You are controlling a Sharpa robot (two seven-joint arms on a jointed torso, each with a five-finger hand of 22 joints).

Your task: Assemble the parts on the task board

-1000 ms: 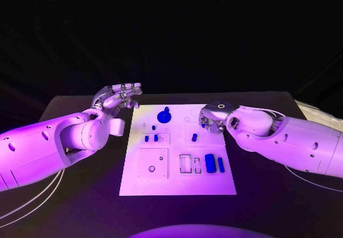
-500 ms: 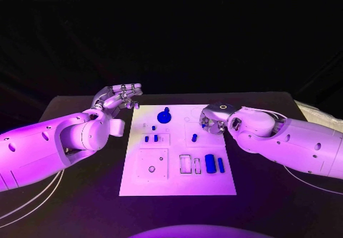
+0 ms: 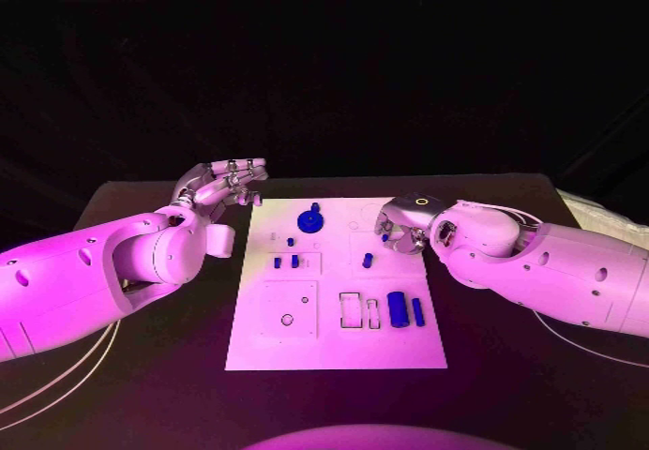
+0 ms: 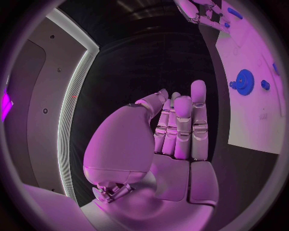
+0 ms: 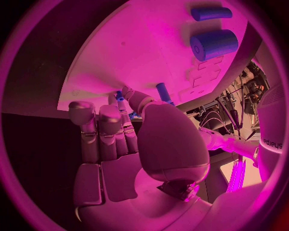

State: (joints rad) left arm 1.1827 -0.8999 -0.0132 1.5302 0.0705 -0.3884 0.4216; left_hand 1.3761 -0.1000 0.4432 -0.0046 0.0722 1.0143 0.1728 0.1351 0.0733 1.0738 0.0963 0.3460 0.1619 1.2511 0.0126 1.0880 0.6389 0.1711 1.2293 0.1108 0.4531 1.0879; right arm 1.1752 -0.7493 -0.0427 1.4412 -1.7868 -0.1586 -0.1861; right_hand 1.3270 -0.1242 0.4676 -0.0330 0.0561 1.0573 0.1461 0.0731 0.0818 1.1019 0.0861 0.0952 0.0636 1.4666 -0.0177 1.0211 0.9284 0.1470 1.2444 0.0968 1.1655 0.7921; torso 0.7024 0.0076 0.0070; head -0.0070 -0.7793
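The white task board (image 3: 339, 337) lies mid-table. A blue gear (image 3: 311, 221) stands near its far edge, with small blue pegs (image 3: 285, 262) below it. A thick blue cylinder (image 3: 398, 308) and a thin one (image 3: 418, 311) lie at its right. My right hand (image 3: 403, 225) hovers over the board's far right part, fingers curled toward the thumb, loosely around a small blue part (image 5: 121, 98). Beside the thumb, another blue peg (image 5: 163, 92) stands in the board (image 5: 138, 53). My left hand (image 3: 223, 183) is off the board's far left corner, fingers straight and empty (image 4: 175, 130).
Empty cut-outs sit in the board's near half, a square plate with a hole (image 3: 288, 319) and narrow slots (image 3: 358, 310). Black table (image 3: 149, 375) surrounds the board. The left wrist view shows the gear (image 4: 244, 82) and the right hand (image 4: 199, 12) beyond.
My right hand has shifted very slightly to the right over the board's far right part. The left hand and the parts on the board have not moved.
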